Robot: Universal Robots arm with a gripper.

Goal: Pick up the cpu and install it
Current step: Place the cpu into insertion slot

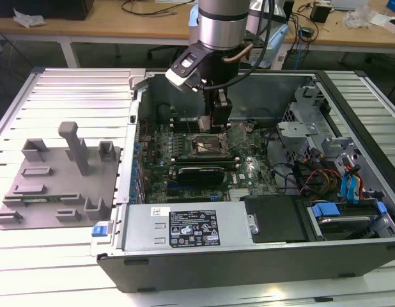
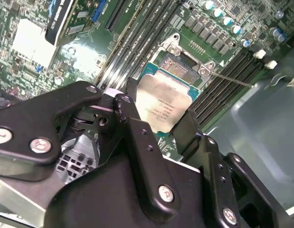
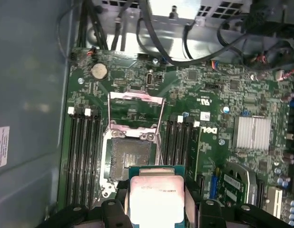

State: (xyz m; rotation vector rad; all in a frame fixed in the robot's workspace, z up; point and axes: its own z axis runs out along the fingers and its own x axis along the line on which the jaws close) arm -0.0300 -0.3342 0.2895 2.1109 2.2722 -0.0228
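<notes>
- Gripping the cpu [image 2: 162,108] by two opposite edges, the gripper [image 2: 159,114] has its jaws clamped on the chip, with a black finger [image 2: 187,129] pressed against each side
- In both wrist views the cpu shows its pale silver top, with a thin green rim around it
- In the first wrist view the cpu [image 3: 156,199] hangs between the fingers above the motherboard [image 3: 218,95], near one edge of the socket [image 3: 130,159] and not seated in it
- The socket's dark contact field lies bare, and its metal load plate [image 3: 135,111] is swung open and stands raised at an angle
- A thin lever [image 2: 228,78] juts out from the socket's side in the second wrist view
- Rows of memory slots [image 3: 83,156] flank the socket on both sides
- A finned silver heatsink [image 3: 251,133] and a coin battery [image 3: 99,71] sit on the board, well apart from the chip
- In the exterior view the arm [image 1: 218,25] reaches down into the open computer case [image 1: 248,265], with the gripper [image 1: 218,125] low over the socket [image 1: 210,146]
- A power supply [image 1: 191,230] with a black label fills the left part of the case's near edge
- On the slatted table [image 1: 57,83], toward the exterior view's left of the case, lies a grey fixture plate [image 1: 57,185] with upright pegs, well apart from the gripper
</notes>
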